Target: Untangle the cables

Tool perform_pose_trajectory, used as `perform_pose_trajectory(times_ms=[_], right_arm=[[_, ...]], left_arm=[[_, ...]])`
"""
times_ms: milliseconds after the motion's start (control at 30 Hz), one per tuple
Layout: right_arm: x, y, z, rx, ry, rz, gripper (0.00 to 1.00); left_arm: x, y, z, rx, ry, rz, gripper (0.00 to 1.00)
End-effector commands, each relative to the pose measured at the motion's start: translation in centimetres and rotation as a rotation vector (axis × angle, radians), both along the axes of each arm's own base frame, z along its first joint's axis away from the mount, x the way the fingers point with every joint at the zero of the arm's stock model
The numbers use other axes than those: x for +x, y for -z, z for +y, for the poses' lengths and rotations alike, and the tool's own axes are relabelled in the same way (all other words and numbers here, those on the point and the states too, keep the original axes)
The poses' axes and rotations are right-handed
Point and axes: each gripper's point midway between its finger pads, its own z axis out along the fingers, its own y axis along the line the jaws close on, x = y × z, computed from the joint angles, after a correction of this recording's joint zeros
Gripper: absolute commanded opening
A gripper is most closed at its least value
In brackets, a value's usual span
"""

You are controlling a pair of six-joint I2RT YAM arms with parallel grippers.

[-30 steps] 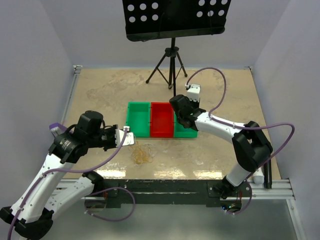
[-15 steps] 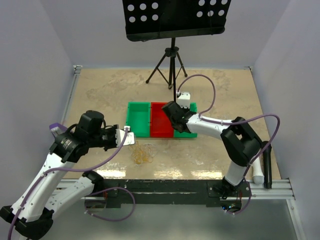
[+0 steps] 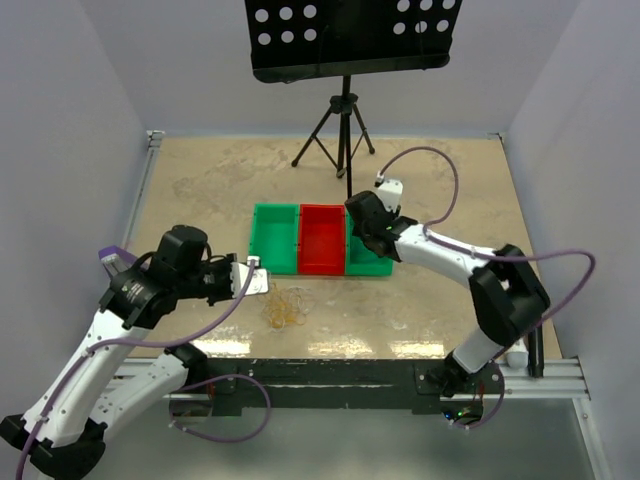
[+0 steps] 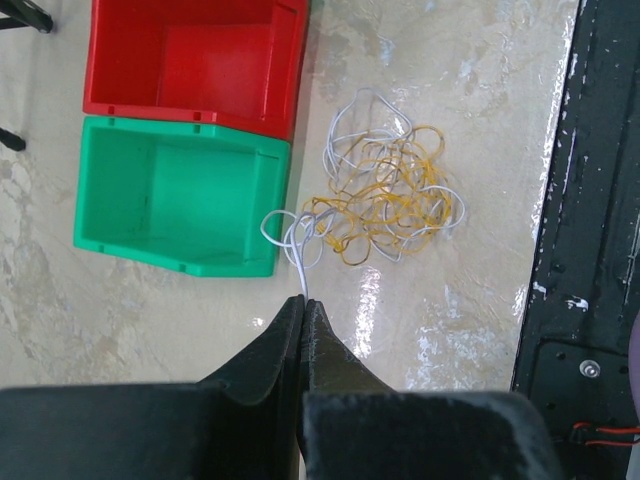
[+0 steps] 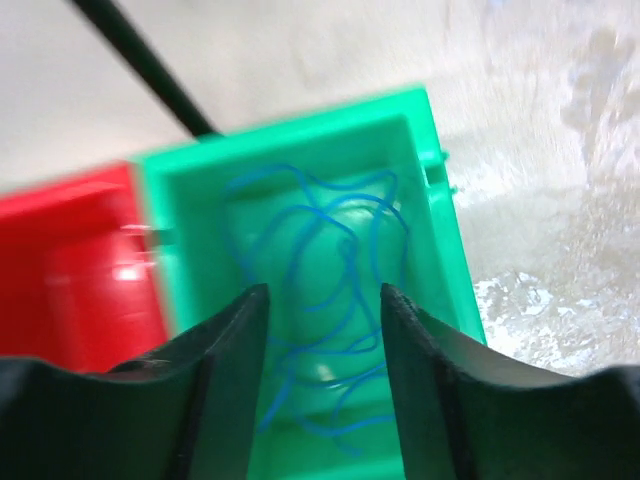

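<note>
A tangle of thin yellow and whitish cables (image 4: 385, 205) lies on the table just in front of the bins (image 3: 285, 307). My left gripper (image 4: 303, 298) is shut on a white strand that leads out of the tangle's near side; it hovers left of the pile (image 3: 263, 280). My right gripper (image 5: 322, 292) stands open over the right green bin (image 5: 440, 220), with nothing between its fingers. A loose blue cable (image 5: 346, 246) lies inside that bin. In the top view the right gripper (image 3: 377, 240) hides that bin's inside.
Three bins stand in a row: green (image 3: 277, 238), red (image 3: 322, 238), green (image 3: 372, 264). A black tripod stand (image 3: 343, 130) rises behind them. The table's dark front rail (image 4: 590, 250) runs close to the tangle.
My right gripper has opened, and the blue cable now lies loose in the right green bin. The right arm swung left and back. The left arm has barely moved.
</note>
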Motion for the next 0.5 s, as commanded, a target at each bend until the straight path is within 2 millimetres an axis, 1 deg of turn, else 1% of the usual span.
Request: perform_pose_trajectory(times_ms=[0, 33, 100, 133, 200, 267, 300, 333, 400, 467], right_arm=[[-0.4, -8.5, 2.0, 0.160, -0.083, -0.174, 0.56], [-1.2, -9.8, 2.4, 0.180, -0.119, -0.200, 0.60], [-3.1, -10.6, 3.2, 0.222, -0.189, -0.215, 0.65], [-4.2, -10.4, 3.7, 0.237, -0.223, -0.214, 0.66], [-7.0, -10.0, 5.4, 0.264, -0.310, -0.212, 0.68], [-9.9, -8.9, 7.5, 0.292, -0.403, -0.186, 0.68], [-11.6, -8.0, 8.7, 0.313, -0.461, -0.165, 0.68], [-13.0, -6.7, 9.5, 0.320, -0.498, -0.137, 0.68], [-15.2, -4.3, 10.9, 0.325, -0.554, -0.078, 0.68], [-16.8, -2.6, 12.4, 0.335, -0.603, -0.045, 0.67]], left_arm=[[0.3, 0.6, -0.6, -0.012, 0.017, 0.015, 0.00], [0.4, 0.7, -0.6, -0.010, 0.014, 0.020, 0.00], [0.3, 1.1, -0.7, -0.009, 0.013, 0.028, 0.00], [0.3, 1.5, -0.6, -0.008, 0.007, 0.033, 0.00], [0.5, 1.8, -0.6, -0.010, 0.001, 0.029, 0.00], [0.7, 1.9, -0.7, -0.013, -0.008, 0.026, 0.00], [0.8, 2.0, -0.7, -0.013, -0.014, 0.026, 0.00], [1.0, 2.0, -0.7, -0.010, -0.019, 0.025, 0.00], [1.2, 2.2, -0.5, -0.003, -0.033, 0.030, 0.00], [1.2, 2.4, -0.4, 0.006, -0.041, 0.030, 0.00]])
